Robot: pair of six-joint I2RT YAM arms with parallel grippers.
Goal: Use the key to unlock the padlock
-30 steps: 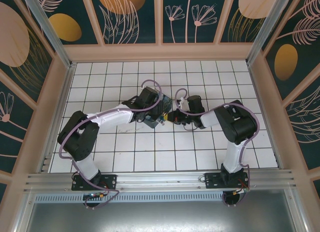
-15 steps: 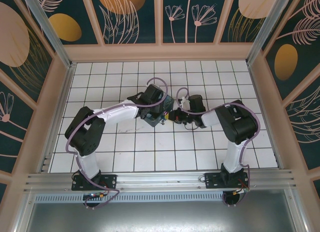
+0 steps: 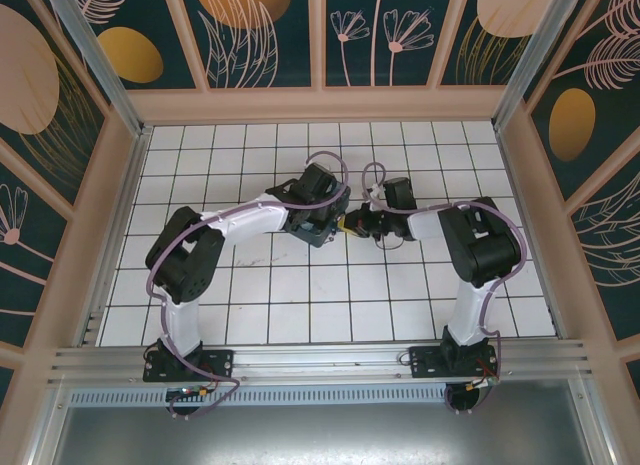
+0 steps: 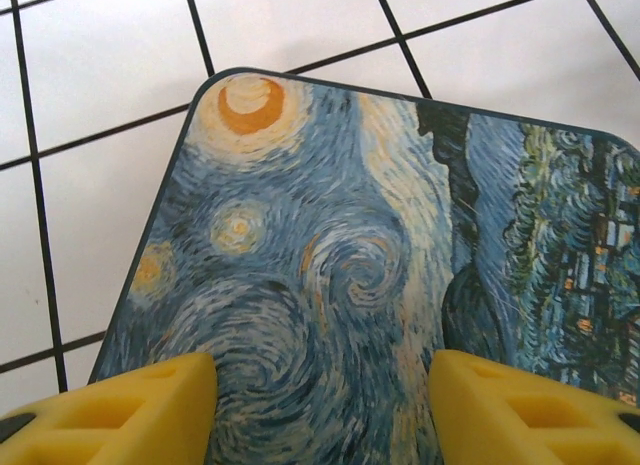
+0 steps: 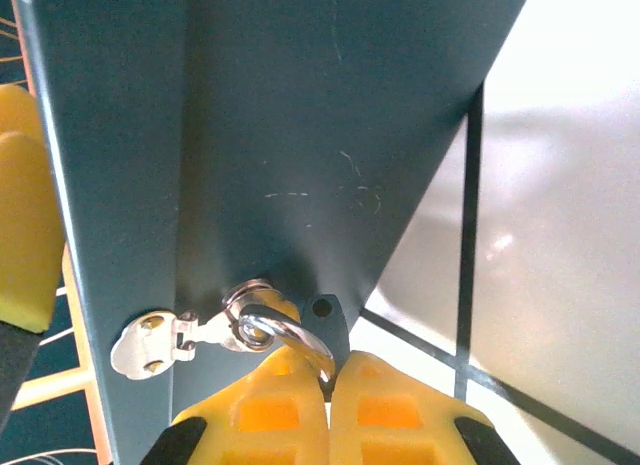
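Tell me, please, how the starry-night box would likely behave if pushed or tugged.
The box looks rigid: flat faces, crisp edges. It probably slides easily on the glossy tiles. A tug on the padlock pinched in the right tool could well tip it.

White-tiled counter [image 3: 250,325] with dark grid lines, brightly lit. Around the counter stand teal wall panels [image 3: 260,35] printed with peach leaves and orange discs, framed in pale wood. An aluminium rail [image 3: 320,360] borders its near edge.
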